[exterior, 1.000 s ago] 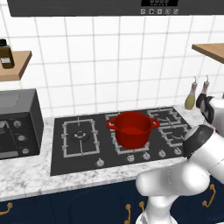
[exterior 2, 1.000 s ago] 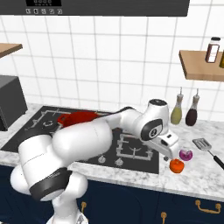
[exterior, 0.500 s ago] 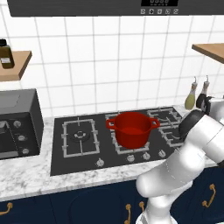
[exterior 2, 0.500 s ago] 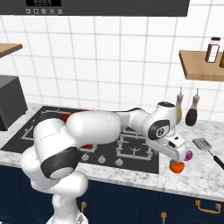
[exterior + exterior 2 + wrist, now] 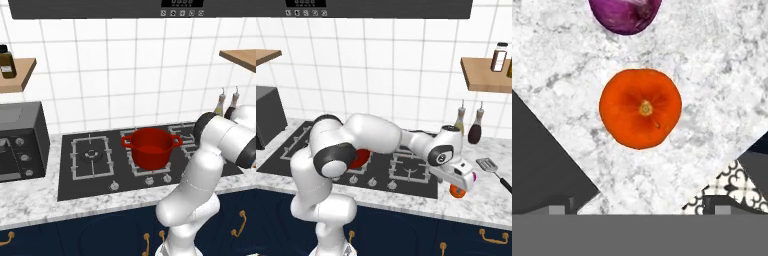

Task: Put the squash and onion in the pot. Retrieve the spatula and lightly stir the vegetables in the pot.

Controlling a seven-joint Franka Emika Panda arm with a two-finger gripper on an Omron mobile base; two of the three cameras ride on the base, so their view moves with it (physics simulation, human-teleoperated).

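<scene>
The squash (image 5: pixel 640 108), orange and rounded, lies on the marble counter straight below my gripper (image 5: pixel 640 206), whose fingers stand open and empty on either side of it. Beyond it lies the purple onion (image 5: pixel 625 15), cut off by the frame's top edge. From the right base view, my hand (image 5: pixel 460 174) hovers just above the squash (image 5: pixel 457 192) near the counter's front edge. The grey spatula (image 5: pixel 489 165) lies on the counter to the right of the hand. The red pot (image 5: pixel 150 147) stands on the hob, well left of the hand, with nothing visible inside it.
A black gas hob (image 5: pixel 95 167) fills the counter's middle, with a microwave (image 5: pixel 20 140) at its left. Two bottles (image 5: pixel 467 125) stand against the tiled wall behind the spatula. A wooden shelf (image 5: pixel 483 75) with jars hangs above the right side.
The arm has swung right and down. The hand has come from beside the hob to directly over the squash and now covers the onion in the right base view. The fingers stayed open.
</scene>
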